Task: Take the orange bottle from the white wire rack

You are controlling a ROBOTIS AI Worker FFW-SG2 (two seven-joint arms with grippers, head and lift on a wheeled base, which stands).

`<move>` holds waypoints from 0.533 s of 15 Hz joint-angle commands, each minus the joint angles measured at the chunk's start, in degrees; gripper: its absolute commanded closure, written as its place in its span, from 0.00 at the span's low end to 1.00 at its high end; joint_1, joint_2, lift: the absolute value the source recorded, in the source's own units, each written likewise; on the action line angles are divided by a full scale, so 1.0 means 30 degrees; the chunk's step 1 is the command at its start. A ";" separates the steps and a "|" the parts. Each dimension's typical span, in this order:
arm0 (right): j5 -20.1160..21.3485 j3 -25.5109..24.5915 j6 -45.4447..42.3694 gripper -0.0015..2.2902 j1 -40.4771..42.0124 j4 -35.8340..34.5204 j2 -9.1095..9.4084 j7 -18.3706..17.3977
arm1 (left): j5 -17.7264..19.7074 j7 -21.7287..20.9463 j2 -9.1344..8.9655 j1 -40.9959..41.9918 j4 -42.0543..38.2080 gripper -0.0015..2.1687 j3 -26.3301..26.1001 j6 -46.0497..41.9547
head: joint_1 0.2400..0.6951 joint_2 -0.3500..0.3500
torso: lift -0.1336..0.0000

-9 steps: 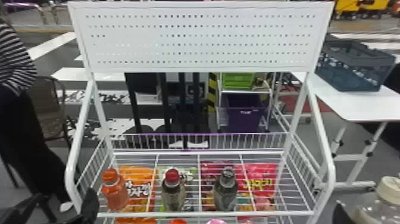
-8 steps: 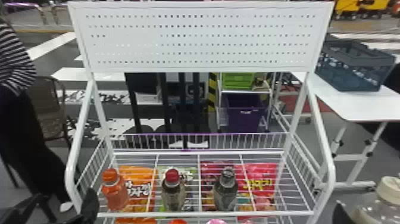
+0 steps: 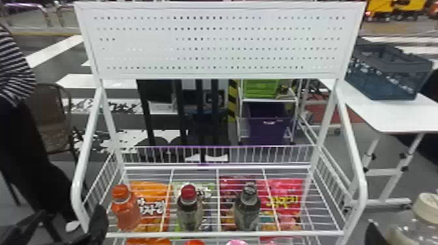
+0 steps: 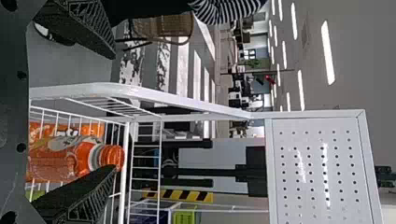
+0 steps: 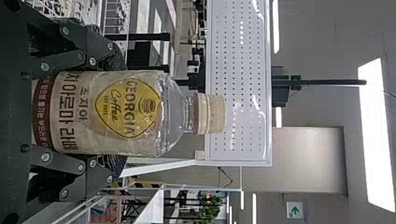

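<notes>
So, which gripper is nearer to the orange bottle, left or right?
Left. The left gripper is open by the left front corner of the rack, one finger close to the orange bottle. The right gripper, holding a cream-capped bottle, is off to the rack's right.

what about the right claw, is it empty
No, the right claw has a bottle with a cream cap between its fingers.

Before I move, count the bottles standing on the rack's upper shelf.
3: the orange bottle at the left, the red-capped bottle near the middle, and the dark-capped bottle right of it. All stand near the front rail; none there looks hidden.
</notes>
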 commanded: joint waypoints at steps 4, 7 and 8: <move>-0.0030 -0.0018 0.0000 0.44 -0.0146 0.0293 0.0017 0.0001 | -0.0193 -0.0059 -0.0176 0.0202 0.1961 0.02 -0.1464 -0.1404 | 0.57 0.50 | 1.00; -0.0030 -0.0076 0.0000 0.44 -0.0234 0.0498 0.0017 0.0001 | -0.0750 0.0029 -0.0176 -0.0209 0.5945 0.04 -0.3690 -0.6619 | 0.57 0.50 | 1.00; -0.0030 -0.0076 0.0000 0.44 -0.0292 0.0556 0.0017 0.0001 | -0.0809 0.0146 -0.0176 -0.0589 0.7440 0.04 -0.4335 -0.8494 | 0.57 0.50 | 1.00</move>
